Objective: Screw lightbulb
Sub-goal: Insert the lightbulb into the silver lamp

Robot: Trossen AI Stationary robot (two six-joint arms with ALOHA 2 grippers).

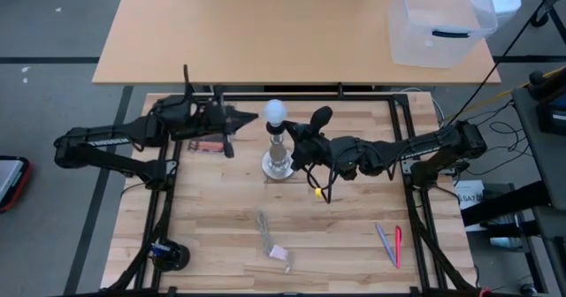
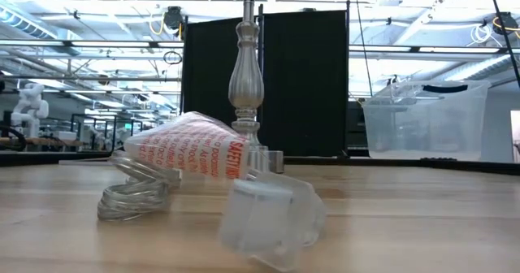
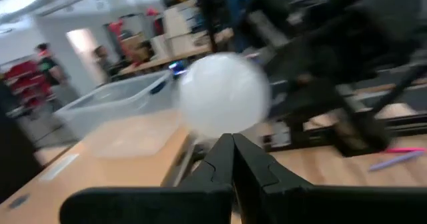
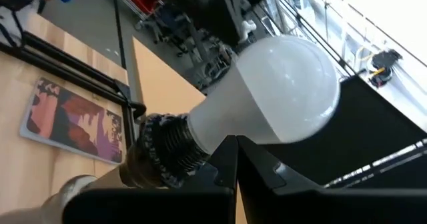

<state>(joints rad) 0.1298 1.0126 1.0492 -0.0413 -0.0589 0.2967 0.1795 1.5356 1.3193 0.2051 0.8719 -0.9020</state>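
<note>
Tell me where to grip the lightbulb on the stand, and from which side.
Grip the lightbulb around its round white globe, coming level from the side. It sits upright in the stand's black socket, so only the globe is exposed, and its widest part probably gives the surest hold.

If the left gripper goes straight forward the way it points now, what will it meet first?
Most likely the lightbulb. The left gripper, jaws shut, aims at its white globe, which sits in the lamp stand. How much gap remains is hard to judge.
</note>
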